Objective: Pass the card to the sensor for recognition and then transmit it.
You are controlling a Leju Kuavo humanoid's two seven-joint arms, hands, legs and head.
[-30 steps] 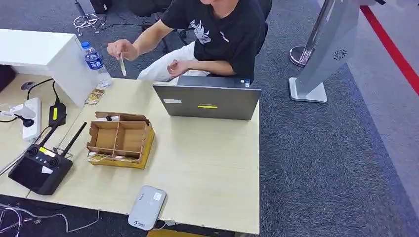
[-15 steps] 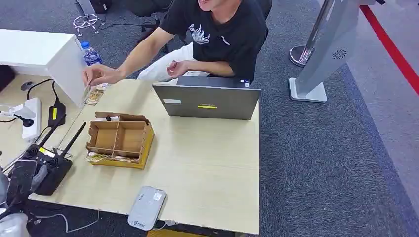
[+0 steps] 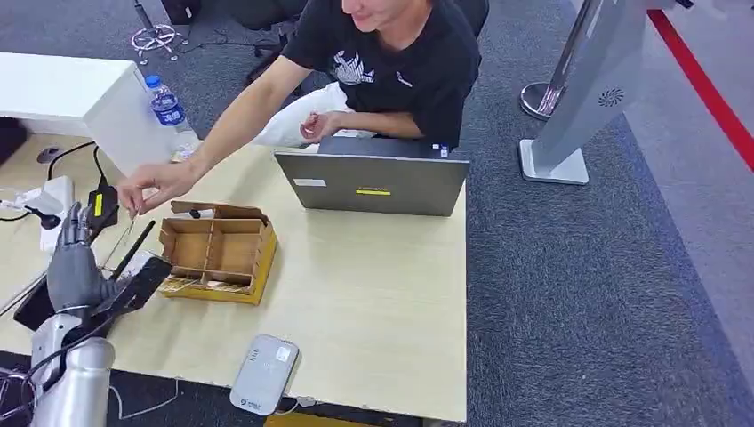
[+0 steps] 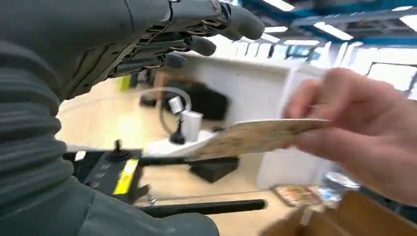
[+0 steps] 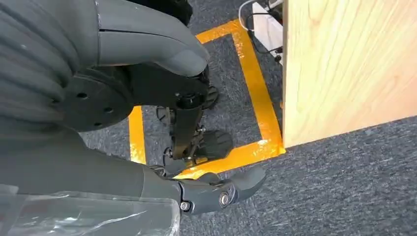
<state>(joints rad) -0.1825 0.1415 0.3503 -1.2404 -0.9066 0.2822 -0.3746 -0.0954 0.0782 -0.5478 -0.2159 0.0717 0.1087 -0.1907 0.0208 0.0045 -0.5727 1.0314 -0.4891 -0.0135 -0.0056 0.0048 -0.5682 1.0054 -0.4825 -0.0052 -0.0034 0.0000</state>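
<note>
A person's hand holds a thin tan card out over the table's left side. My left hand is raised just below it, fingers spread upward, holding nothing. In the left wrist view the card lies at a slant in front of the gap between my fingers and thumb, pinched only by the person's hand. The grey sensor lies flat at the table's front edge. My right hand hangs empty beside the table.
A cardboard divider box stands right of my left hand. A laptop is in front of the seated person. A black device with antennas sits partly behind my hand. A water bottle and power strip are far left.
My left arm has risen into view from the lower left, hand opened upward. The person's hand has brought the card from beside the bottle down to my hand.
</note>
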